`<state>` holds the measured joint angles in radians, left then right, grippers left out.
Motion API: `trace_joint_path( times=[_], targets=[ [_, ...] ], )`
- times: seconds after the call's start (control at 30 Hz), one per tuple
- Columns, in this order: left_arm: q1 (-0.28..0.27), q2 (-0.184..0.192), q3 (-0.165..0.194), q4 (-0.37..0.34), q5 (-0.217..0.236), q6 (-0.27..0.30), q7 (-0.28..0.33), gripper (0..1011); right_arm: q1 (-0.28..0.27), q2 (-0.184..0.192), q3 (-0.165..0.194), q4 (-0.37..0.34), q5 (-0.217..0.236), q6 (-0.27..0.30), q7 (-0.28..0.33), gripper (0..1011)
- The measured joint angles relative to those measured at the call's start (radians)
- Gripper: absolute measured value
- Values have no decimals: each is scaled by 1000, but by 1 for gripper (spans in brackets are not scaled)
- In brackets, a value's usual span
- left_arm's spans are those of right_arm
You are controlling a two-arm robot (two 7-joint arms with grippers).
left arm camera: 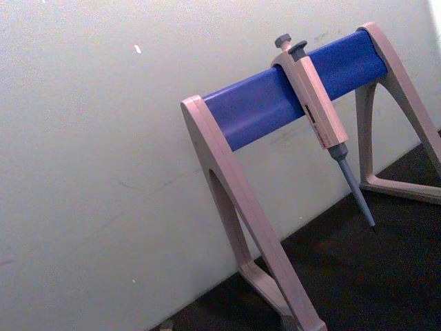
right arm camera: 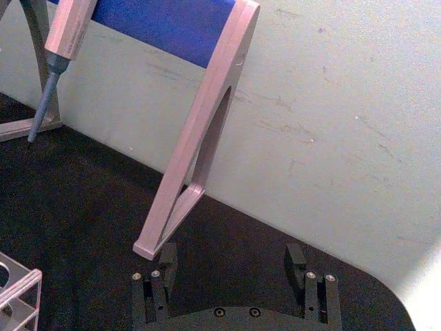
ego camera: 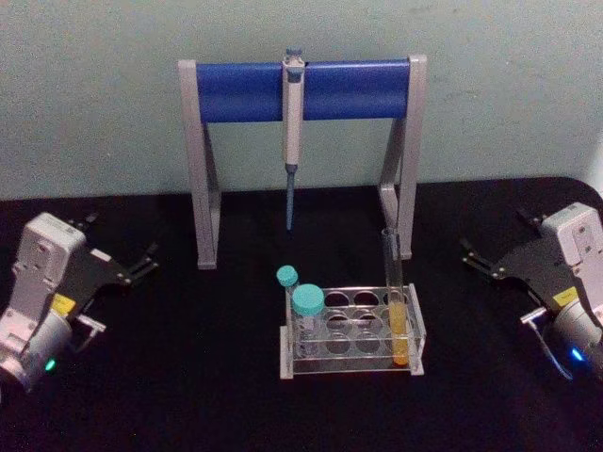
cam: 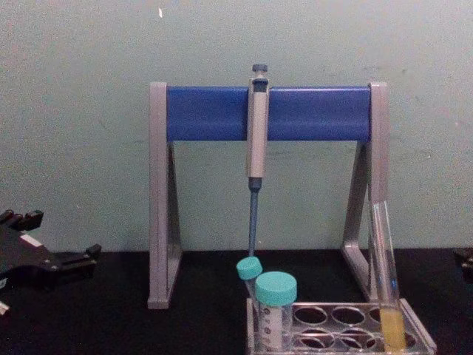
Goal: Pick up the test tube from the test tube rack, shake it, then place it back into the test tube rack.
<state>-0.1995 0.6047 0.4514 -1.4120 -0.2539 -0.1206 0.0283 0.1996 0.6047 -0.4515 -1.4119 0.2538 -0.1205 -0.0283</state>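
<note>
In the test tube rack [ego camera: 350, 371], clear test tube [ego camera: 395, 282], yellow-orange liquid [ego camera: 399, 344] low, left claw [ego camera: 121, 243] and right claw [ego camera: 499, 240] apart.

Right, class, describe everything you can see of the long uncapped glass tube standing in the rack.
The test tube is long, slim, clear glass, open-topped, with a rounded bottom. Yellow-orange liquid fills its lower part. It stands almost upright, leaning slightly, in a hole at the right end of the clear plastic rack, rising well above it. Only the rack touches it.
</note>
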Motion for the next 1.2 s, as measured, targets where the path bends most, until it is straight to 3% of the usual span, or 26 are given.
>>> trace_joint_path(
  times=[1.2],
  targets=[
    [0,0,0,0,0,0,0,1001,0,0,0,0,0,0,0,1000]
  ],
)
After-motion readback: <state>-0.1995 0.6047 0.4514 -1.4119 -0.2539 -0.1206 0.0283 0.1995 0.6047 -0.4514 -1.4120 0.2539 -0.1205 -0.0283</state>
